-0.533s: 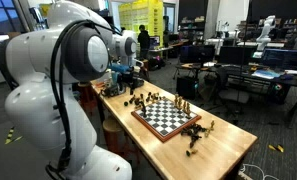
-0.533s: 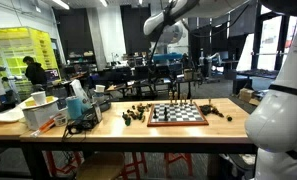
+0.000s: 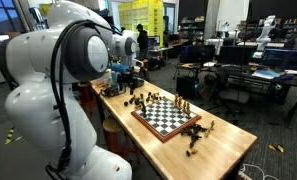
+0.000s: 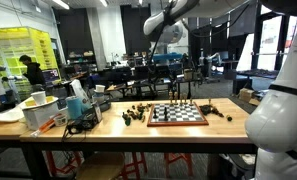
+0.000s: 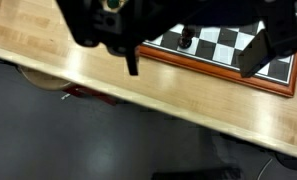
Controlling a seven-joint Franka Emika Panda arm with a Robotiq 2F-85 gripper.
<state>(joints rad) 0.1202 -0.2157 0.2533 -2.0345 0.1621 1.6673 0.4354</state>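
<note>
A chessboard with a wooden rim lies on a butcher-block table. Dark chess pieces lie in loose clusters off both ends of the board, and a few stand on it. In the wrist view my gripper comes in from the top, hanging open above the board's near edge. One black piece stands on the squares between the two dark fingers, and nothing is held. The arm reaches in from above.
At one end of the table stand a white bowl, a blue bottle and some clutter. The table's front edge drops to a dark floor. Desks with monitors and a standing person fill the room behind.
</note>
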